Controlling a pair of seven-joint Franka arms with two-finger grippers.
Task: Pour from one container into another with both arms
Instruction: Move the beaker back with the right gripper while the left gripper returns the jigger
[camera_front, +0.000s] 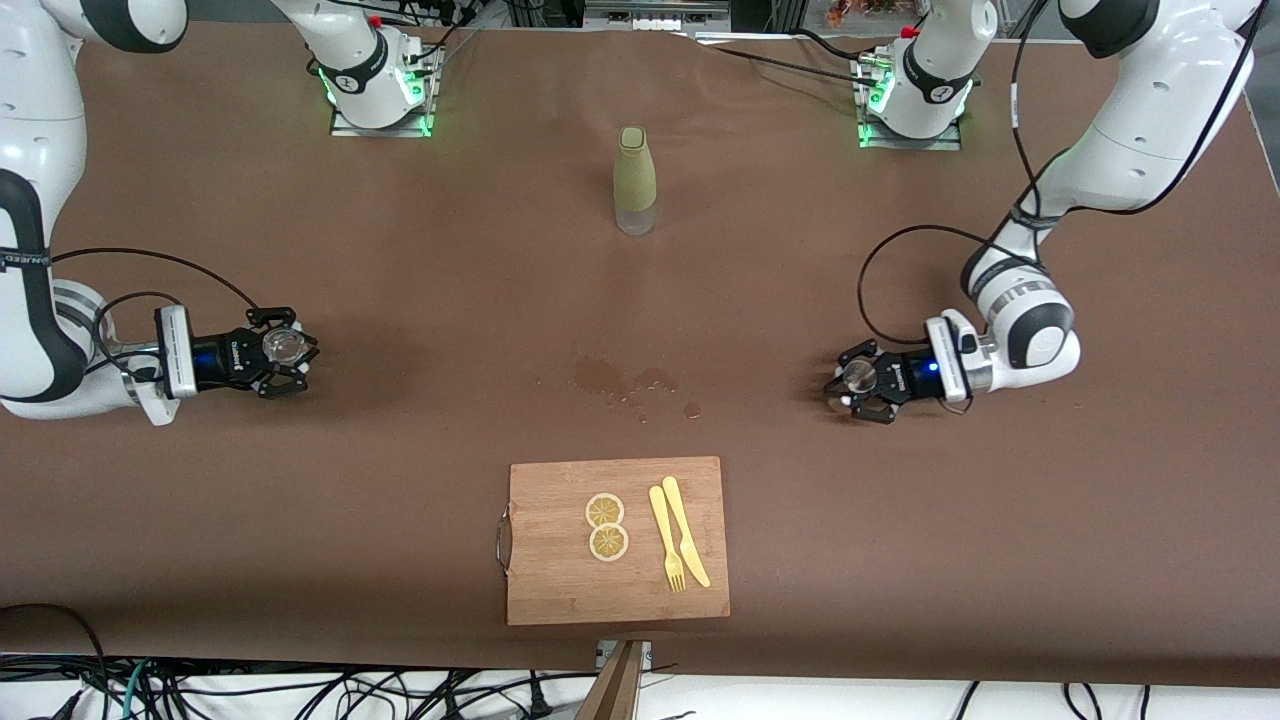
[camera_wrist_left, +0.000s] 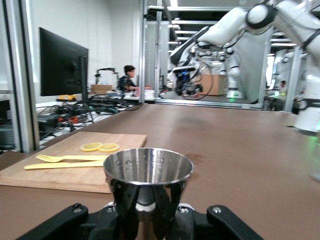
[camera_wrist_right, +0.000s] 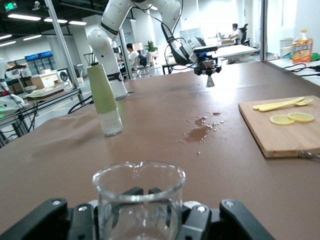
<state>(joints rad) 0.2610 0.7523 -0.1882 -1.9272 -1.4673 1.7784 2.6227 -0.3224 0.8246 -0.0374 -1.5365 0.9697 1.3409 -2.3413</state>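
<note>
White jointed arms; left gripper (camera_front: 858, 385) gripping steel cup (camera_wrist_left: 148, 167); right gripper (camera_front: 280, 352), glass beaker (camera_wrist_right: 138, 197)

- Two robot arms, each ending in one gripper: the left gripper (camera_front: 858, 388) and the right gripper (camera_front: 283, 352).
- One metal cup (camera_wrist_left: 148, 167).
- One clear glass beaker (camera_wrist_right: 138, 199).
- One green bottle (camera_front: 635, 181).
- One wooden cutting board (camera_front: 560, 580).
- Two lemon slices (camera_front: 605, 510) on the board.
- One yellow fork (camera_front: 666, 538).
- One yellow knife (camera_front: 685, 530).
- One patch of spilled liquid (camera_front: 625, 381) on the brown table (camera_front: 400, 450).
</note>
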